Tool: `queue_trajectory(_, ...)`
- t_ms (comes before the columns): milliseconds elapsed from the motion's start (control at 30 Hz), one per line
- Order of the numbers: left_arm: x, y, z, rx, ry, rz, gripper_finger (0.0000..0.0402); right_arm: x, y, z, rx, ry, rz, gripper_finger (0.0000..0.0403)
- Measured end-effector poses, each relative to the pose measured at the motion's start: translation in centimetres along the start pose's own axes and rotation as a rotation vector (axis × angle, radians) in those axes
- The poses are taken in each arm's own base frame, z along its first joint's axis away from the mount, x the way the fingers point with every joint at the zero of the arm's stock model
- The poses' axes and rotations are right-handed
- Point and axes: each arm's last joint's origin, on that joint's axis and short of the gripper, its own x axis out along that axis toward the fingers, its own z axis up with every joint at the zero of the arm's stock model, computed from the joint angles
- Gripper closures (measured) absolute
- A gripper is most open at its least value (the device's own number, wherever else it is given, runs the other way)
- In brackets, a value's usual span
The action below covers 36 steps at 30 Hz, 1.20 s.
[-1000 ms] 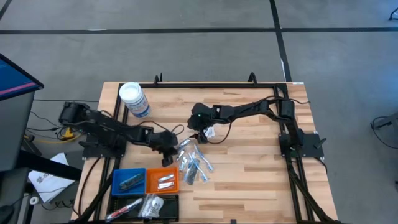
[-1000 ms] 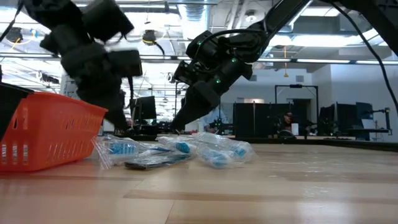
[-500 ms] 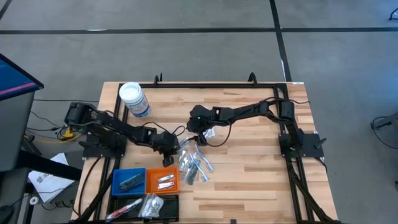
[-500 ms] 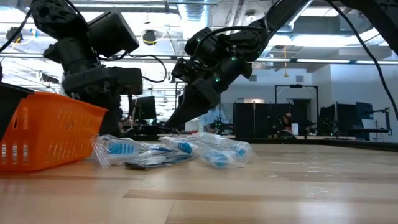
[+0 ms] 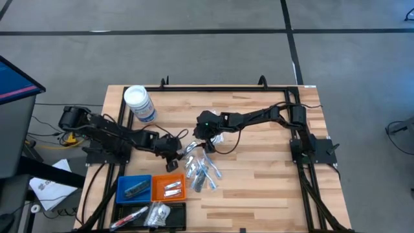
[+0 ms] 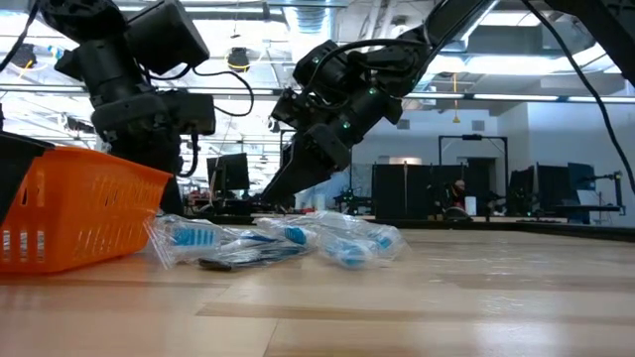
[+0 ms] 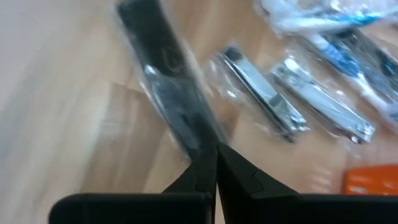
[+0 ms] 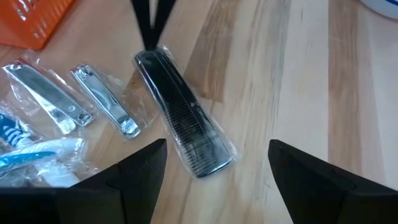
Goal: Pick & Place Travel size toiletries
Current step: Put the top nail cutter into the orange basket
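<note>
So the left pincer is pinched tight on the end of a black comb in a clear wrapper; you can see both of its fingers squeezed together right on the wrapper's tip. The comb lies flat on the wooden desk, with two wrapped nail clippers just beside it. The right pincer hangs over the same spot with its fingers spread wide, holding nothing, comb sitting between them in its own wrist view.

The rest of the toiletries sit in a loose pile of clear packets with blue bits near the middle of the desk. Blue tray, orange tray and black tray sit at the front left corner, each with a few items already in. White-lidded jar stands at the back left.
</note>
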Motion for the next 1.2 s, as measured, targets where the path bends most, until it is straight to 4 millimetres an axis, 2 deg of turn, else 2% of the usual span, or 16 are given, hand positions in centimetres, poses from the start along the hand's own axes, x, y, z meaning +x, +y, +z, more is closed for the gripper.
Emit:
queue_trajectory(533, 1.4, 0.9, -0.1, -0.05, 0.059, 0.052, 0.0401, 0.0, 0.0, 0.0, 0.001, 0.003, 0.004, 0.0126)
queue_trajectory(967, 0.9, 2.2, -0.8, -0.052, 0.122, 0.177, 0.0401, 0.0, 0.1, -0.2, 0.004, 0.015, 0.008, 0.0126)
queue_trajectory(1200, 0.1, 2.4, -0.8, -0.039, 0.079, 0.258, 0.0401, 0.0, 0.1, -0.2, 0.005, 0.017, 0.009, 0.0126)
